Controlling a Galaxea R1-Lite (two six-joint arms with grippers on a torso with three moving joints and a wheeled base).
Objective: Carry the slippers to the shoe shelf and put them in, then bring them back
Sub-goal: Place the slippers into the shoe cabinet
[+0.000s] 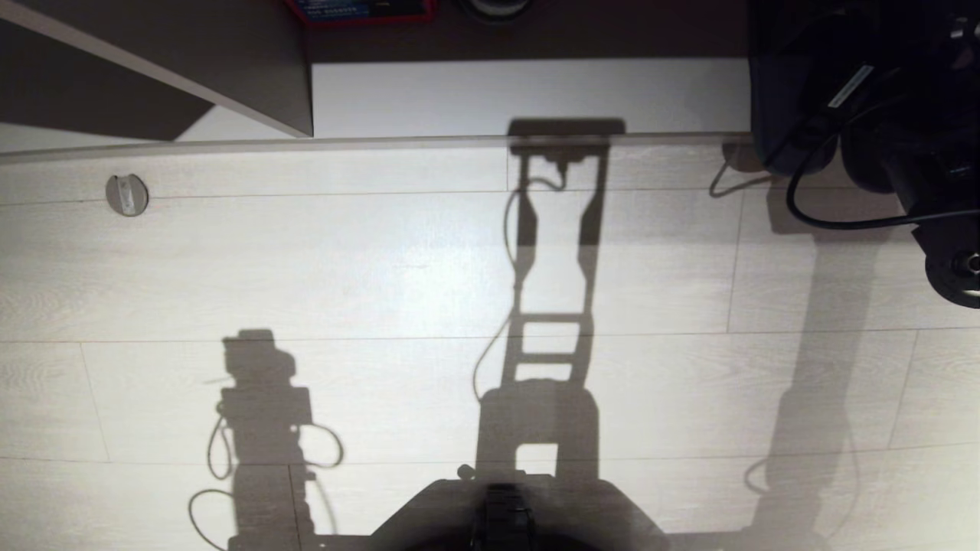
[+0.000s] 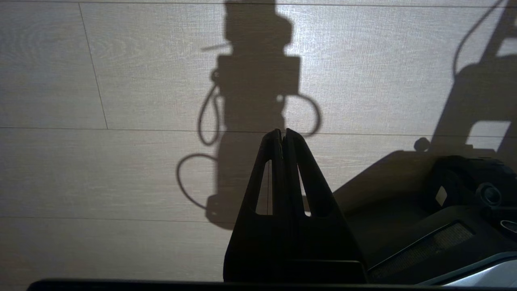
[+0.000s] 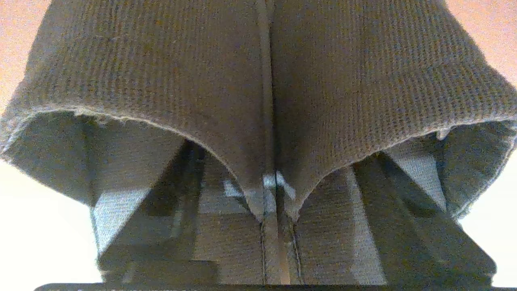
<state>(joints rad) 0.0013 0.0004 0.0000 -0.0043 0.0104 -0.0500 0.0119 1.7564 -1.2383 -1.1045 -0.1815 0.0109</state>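
Slippers [image 3: 258,93] side by side, filling the right wrist view from top edge to lower middle: two grey knitted uppers pressed together along a vertical seam at centre frame, openings gaping toward the camera at left and right. Right gripper [image 3: 278,226] spread apart, one dark finger reaching into each slipper opening, left finger [image 3: 161,194] at lower left, the other at lower right; released rather than clamped, no pinch on the fabric visible. Pale bright surface under the slippers at the lower corners, warm-toned background at the upper corners.

In the head view, slippers' dark rounded ends visible at the upper right; right arm [image 1: 919,153] a dark mass at the upper right, cable looping below it. Shoe shelf [image 1: 498,96] along the top: pale bottom plank at upper centre, slanted brown panel [image 1: 191,53] at upper left. Light wood floor [image 1: 383,268] below, crossed by robot shadows; small round fitting [image 1: 127,194] at left.

Left gripper [image 2: 282,135] at centre of the left wrist view, fingertips clenched together, holding nothing, above the floor.
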